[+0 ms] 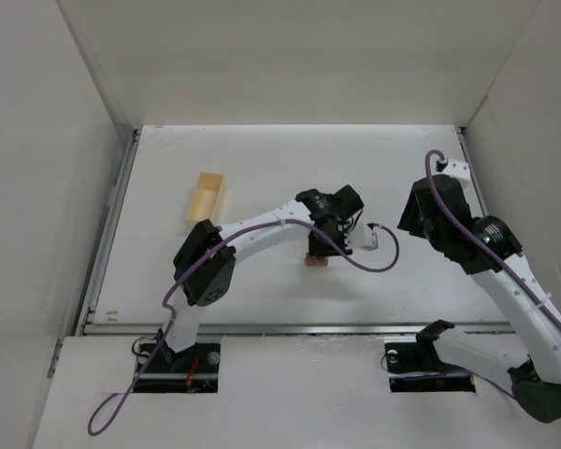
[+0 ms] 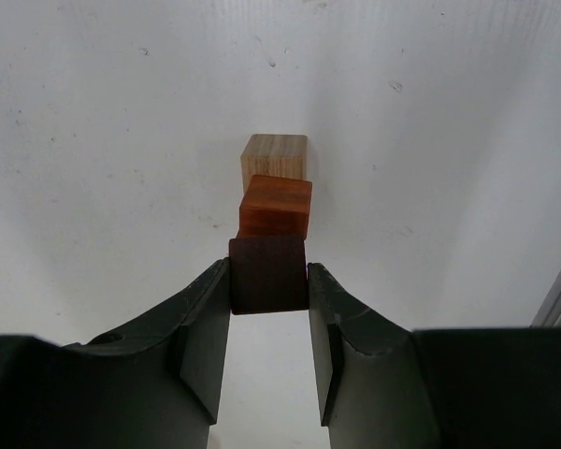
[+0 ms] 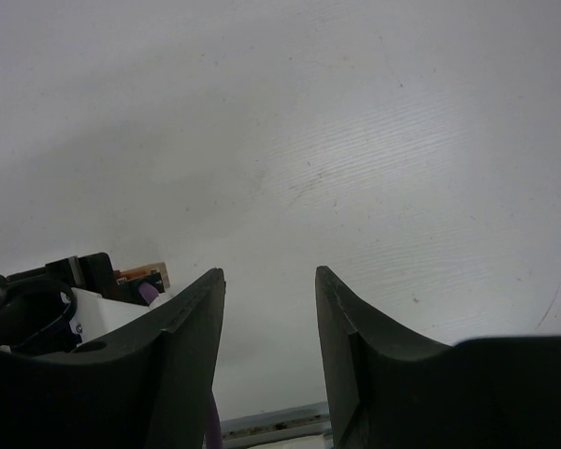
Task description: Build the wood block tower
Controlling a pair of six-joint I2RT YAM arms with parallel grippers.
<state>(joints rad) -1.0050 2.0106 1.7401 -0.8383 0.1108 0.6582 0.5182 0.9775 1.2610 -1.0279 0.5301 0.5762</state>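
Note:
In the left wrist view, my left gripper (image 2: 268,281) is shut on a dark brown cube (image 2: 267,273) held between its fingertips. Straight below the cube is a reddish-orange cube (image 2: 276,207), which sits on a light tan block (image 2: 274,156) standing on the white table. I cannot tell whether the dark cube touches the orange one. In the top view the left gripper (image 1: 323,240) hangs over the stack, and only a tan and orange bit of the stack (image 1: 315,261) shows. My right gripper (image 3: 269,281) is open and empty, held above the table at the right (image 1: 428,211).
A pale wooden tray (image 1: 206,196) lies at the back left of the table. A purple cable (image 1: 379,265) loops from the left arm near the stack. The left arm's wrist (image 3: 65,304) shows at the left edge of the right wrist view. White walls enclose the table.

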